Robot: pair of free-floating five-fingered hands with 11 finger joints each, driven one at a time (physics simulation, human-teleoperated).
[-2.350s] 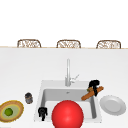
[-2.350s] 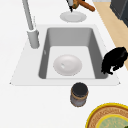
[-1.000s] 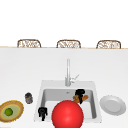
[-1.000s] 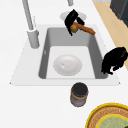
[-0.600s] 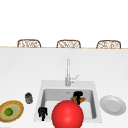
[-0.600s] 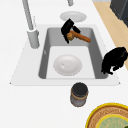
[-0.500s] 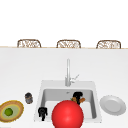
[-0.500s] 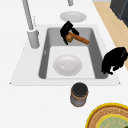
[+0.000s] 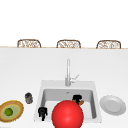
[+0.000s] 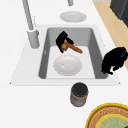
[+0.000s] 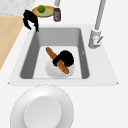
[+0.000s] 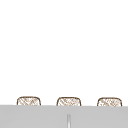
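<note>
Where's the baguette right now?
In the right side view the baguette is inside the sink, gripped by the right hand over the white bowl on its floor.

You see the right hand [image 10: 62, 41] carry the baguette [image 10: 73, 47] from the counter down into the sink [image 10: 92, 45].

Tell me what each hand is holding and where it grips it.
The right hand grips the baguette around its middle, over the white bowl in the sink. The left hand holds nothing.
</note>
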